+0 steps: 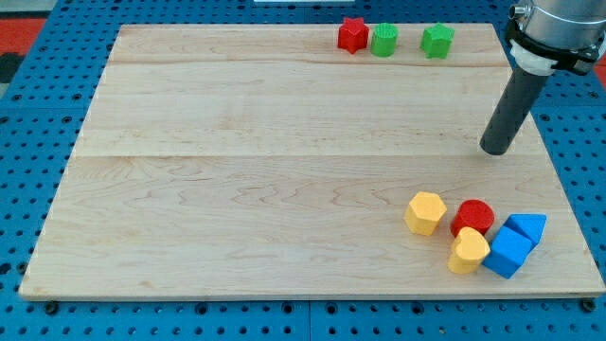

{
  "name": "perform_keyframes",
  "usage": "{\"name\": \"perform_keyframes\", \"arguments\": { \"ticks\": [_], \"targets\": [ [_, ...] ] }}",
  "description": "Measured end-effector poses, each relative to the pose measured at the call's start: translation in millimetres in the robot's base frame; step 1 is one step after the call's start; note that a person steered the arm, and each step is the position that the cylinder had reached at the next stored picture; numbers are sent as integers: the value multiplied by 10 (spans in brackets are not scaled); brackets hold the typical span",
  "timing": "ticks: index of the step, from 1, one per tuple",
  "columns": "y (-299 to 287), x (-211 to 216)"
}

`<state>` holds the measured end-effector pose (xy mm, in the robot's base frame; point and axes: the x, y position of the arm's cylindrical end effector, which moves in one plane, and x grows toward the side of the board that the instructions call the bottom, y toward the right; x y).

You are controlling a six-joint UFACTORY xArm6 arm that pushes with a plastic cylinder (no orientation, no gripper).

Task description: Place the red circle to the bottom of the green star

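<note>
You've got nothing done yet. The red circle block (472,218) sits near the view's bottom right of the pale wooden desk (237,189), packed in a cluster: yellow hexagon block (426,212) at its left, yellow heart-like block (468,251) touching below, blue cube (508,252) and blue triangular block (527,227) at its right. The green star block (437,41) is far off at the view's top edge, with a green round block (384,41) and red star block (353,35) to its left. No jaws here, just a rod; my tip (495,150) rests between star and cluster, touching neither. You still need the whole push upward.
</note>
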<state>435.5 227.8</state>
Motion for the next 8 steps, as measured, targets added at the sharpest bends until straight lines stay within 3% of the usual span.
{"name": "perform_keyframes", "arguments": {
  "ticks": [3, 4, 5, 7, 8],
  "targets": [
    [499, -1254],
    [813, -1393],
    [507, -1305],
    [455, 70],
    [727, 553]
  ]
}}
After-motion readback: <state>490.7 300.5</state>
